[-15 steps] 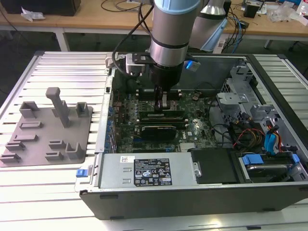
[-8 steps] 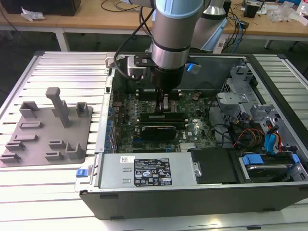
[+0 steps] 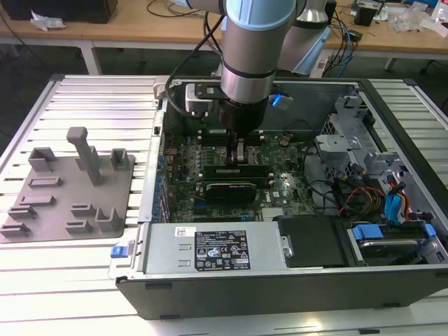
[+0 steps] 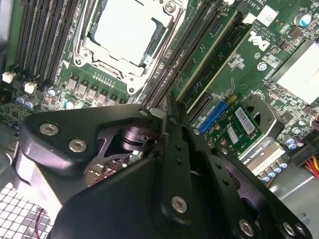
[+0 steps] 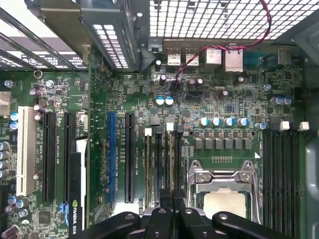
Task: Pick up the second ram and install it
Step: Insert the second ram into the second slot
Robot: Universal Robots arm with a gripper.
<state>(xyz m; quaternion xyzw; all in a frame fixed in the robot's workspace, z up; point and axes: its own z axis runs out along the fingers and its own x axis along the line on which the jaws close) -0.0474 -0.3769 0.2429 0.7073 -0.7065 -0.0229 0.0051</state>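
The end effector [image 3: 238, 155] is held low inside the open computer case [image 3: 280, 294], in the upper middle of the exterior view. It is clenched: in the first wrist view its fingers [image 5: 163, 206] are drawn together with hardly a gap. Right under it, in the exterior view, the second ram [image 3: 248, 170] is seen as a long thin dark stick, stood on the green motherboard [image 3: 283, 183]. Whether the stick is pinched cannot be told. In the first wrist view the processor socket [image 5: 222, 184] is just beside the slots [image 5: 159, 164]. At the exterior view's left, a grey holder [image 3: 70, 189] is laid on the slatted desk [image 3: 91, 94], close beside the case.
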